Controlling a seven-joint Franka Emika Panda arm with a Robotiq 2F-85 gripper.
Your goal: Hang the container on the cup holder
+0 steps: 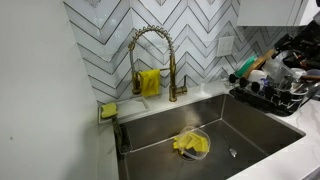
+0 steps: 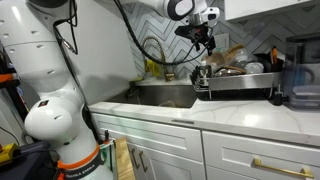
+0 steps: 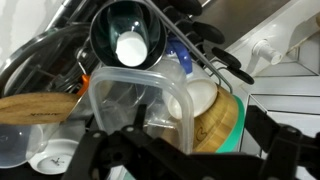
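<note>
the container [image 3: 135,100] is clear, translucent, round-cornered plastic. the arm reaches over the sink, end effector [image 2: 204,45] pointing down above the rack [image 2: 245,88]; its grip is unclear.

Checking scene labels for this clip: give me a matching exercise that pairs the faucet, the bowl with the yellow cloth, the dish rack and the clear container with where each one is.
Things:
1. faucet
2. bowl with the yellow cloth
3. dish rack
4. clear container

Places:
A. on the bottom of the sink
B. rising behind the sink, at the tiled wall
C. closest to the wrist camera, in front of the stacked dishes
D. on the counter beside the sink

Pairs: 1-B; 2-A; 3-D; 4-C
</note>
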